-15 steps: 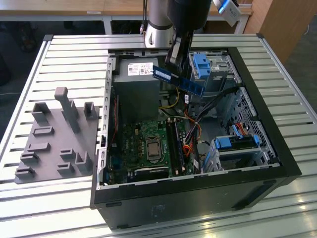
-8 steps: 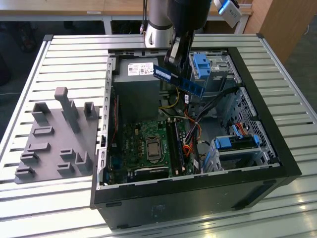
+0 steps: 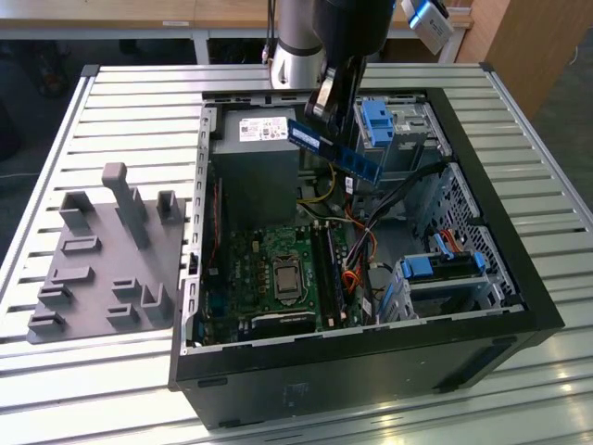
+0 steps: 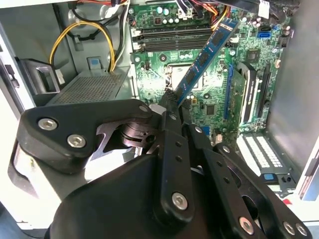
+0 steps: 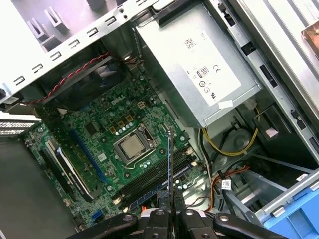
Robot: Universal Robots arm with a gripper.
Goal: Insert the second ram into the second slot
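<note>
Open black computer case [image 3: 371, 366] on a slatted aluminium surface [image 3: 120, 111], with a grey moulded fixture [image 3: 102, 260] beside it at the exterior view's left. The gripper [image 3: 321, 111] hangs over the open case and is closed on the second ram [image 3: 335, 154], a thin, long dark-blue circuit-board stick with dark chips. The gripper clamps the stick near its middle. One end slopes down toward the exterior view's right, passing in front of a light-blue plastic drive bracket [image 3: 375, 119]. The stick is held in the air above the interior, between the grey metal power supply [image 3: 255, 171] and that bracket, and is seated in no slot.

In the second wrist view the gripper [image 4: 168, 104] pinches the middle part of the second ram [image 4: 204, 57], which runs tilted above the green motherboard [image 4: 149, 74] toward the black memory slots [image 4: 164, 37]. In the first wrist view the second ram [image 5: 170, 159] appears edge-on, as a thin line rising from the gripper [image 5: 171, 201]. Here it stands above the memory slots [image 5: 154, 181] and just beside the square silver processor socket [image 5: 132, 147].
</note>
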